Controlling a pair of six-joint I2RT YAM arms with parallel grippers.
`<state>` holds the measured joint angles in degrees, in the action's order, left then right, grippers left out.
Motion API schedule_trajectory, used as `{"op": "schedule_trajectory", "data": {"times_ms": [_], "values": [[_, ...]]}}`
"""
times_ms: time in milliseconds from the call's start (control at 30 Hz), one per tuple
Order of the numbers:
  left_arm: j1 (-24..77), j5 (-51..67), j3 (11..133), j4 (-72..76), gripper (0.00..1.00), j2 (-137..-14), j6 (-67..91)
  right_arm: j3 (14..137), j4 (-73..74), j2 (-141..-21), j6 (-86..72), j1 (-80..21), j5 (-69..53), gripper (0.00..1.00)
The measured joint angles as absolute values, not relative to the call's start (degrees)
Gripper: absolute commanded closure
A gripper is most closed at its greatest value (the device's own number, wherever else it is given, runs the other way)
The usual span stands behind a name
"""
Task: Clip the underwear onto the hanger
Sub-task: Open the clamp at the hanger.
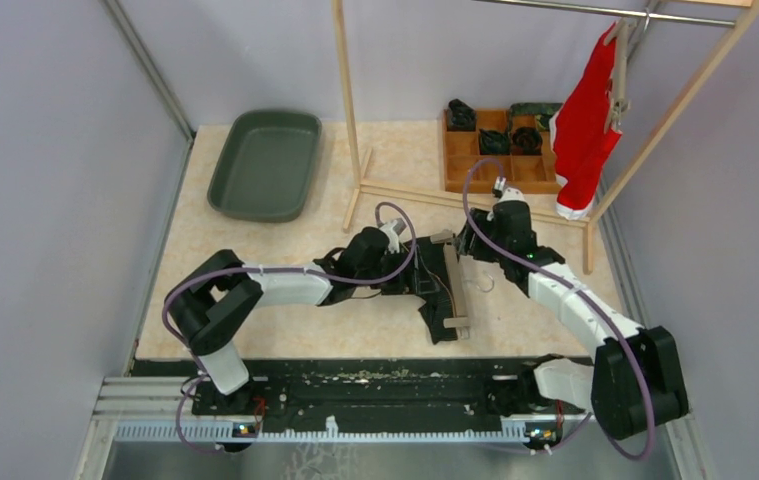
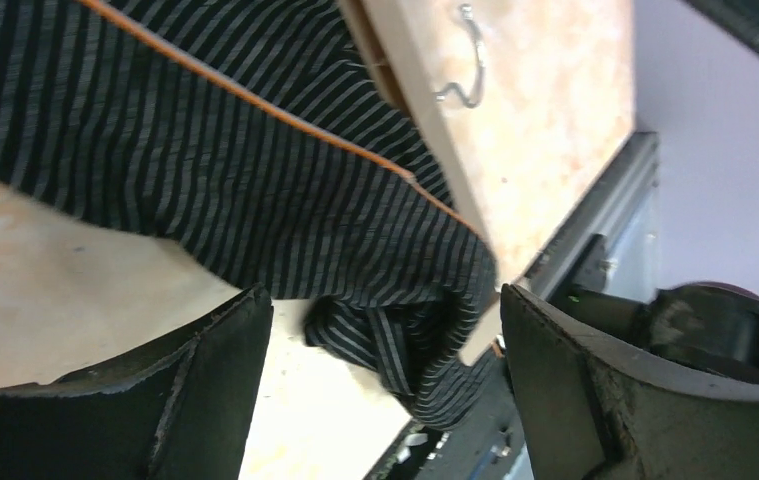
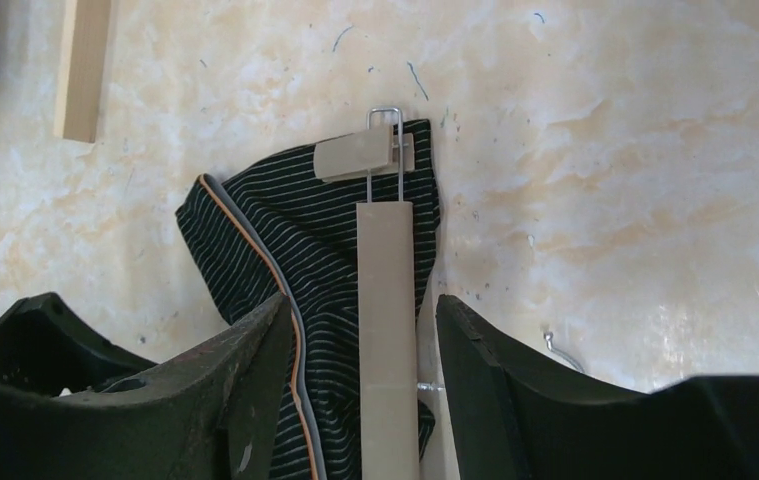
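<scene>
Beige marbled tabletop (image 1: 285, 335) — striped underwear (image 3: 325, 230) lying flat beneath a wooden hanger (image 3: 387, 300).
One clip (image 3: 355, 157) lies over the fabric's far edge. The right gripper (image 3: 363, 300) is spread, held above the hanger — the left gripper (image 2: 383, 300) gapes likewise around bunched underwear.

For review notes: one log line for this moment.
underwear under hanger | left end effector open over underwear | right end effector open above hanger
</scene>
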<state>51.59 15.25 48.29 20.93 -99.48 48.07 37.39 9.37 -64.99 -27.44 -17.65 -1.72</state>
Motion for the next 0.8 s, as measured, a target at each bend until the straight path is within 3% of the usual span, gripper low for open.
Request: {"op": "schedule_trajectory", "data": {"times_ms": [433, 700, 800], "values": [[51.6, 7.8, 50.0, 15.0, 0.11, -97.8, 43.5, 43.5, 5.5, -79.1, -24.8, -17.9, -4.6, 0.45], [51.6, 5.6, 51.0, 12.9, 0.11, -97.9, 42.1, 44.0, 6.2, -82.0, -22.7, -18.4, -4.8, 0.42], [51.6, 4.8, 51.7, 11.4, 0.01, -97.9, 41.5, 44.1, 6.9, -83.2, -22.1, -19.1, -4.6, 0.42]]}}
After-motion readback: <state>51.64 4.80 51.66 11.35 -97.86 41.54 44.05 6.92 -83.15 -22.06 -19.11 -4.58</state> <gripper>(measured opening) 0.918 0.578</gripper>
